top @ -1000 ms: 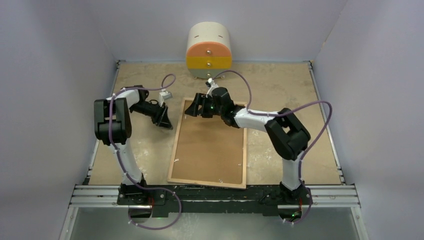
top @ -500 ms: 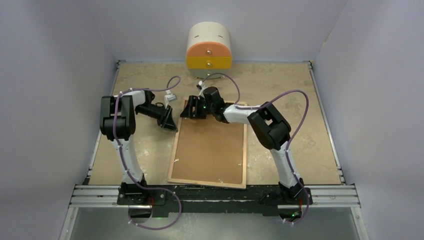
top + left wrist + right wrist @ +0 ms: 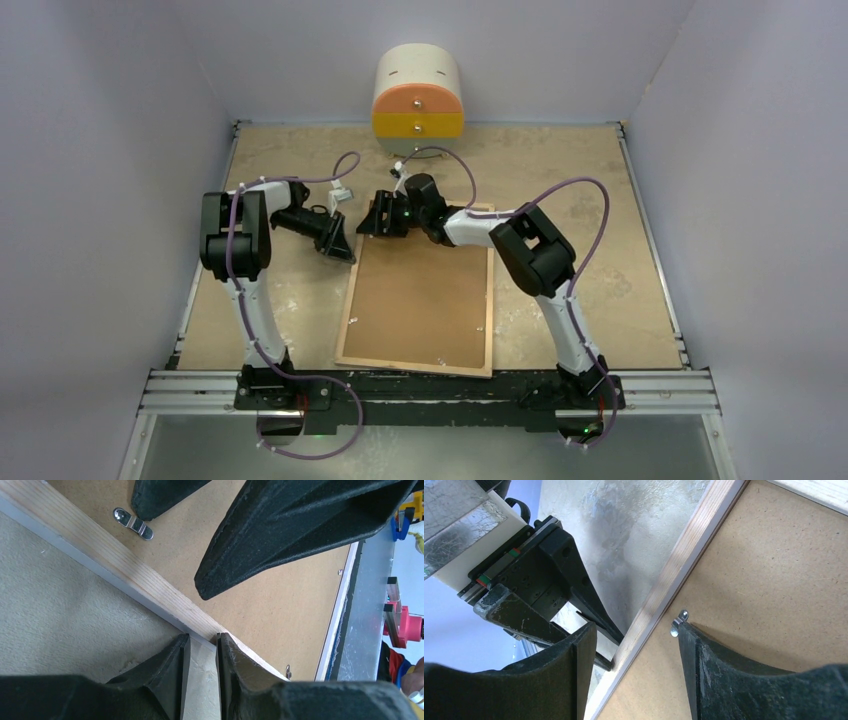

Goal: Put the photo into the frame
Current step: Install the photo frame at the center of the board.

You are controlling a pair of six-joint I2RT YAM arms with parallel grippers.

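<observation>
Closure of the left gripper (image 3: 202, 637) is the main change over the last second: its jaws have narrowed to a thin slit with nothing visibly caught between them. The arm has also shifted in, so the fingertips now sit at the outer edge of the frame (image 3: 145, 580), against its light wood rim.

The right gripper (image 3: 636, 627) has drawn back toward the same far-left corner and has narrowed somewhat. It remains roughly half open and holds nothing. The wood rim passes between its jaws. One fingertip is outside the rim, over the table (image 3: 560, 170). The other is inside the rim, over the backing board (image 3: 420, 300), with its tip touching a small metal turn clip (image 3: 678, 622).

The frame lies flat and face down, directly below and ahead of both sets of jaws, with the backing board seated in it. The photo is not visible in any view; whether it lies under the board cannot be told.

Judgement: both grippers have converged on one corner, which suggests clip or rim work there. The left fingertips appear placed to steady the rim while the right fingertip works the clip.
</observation>
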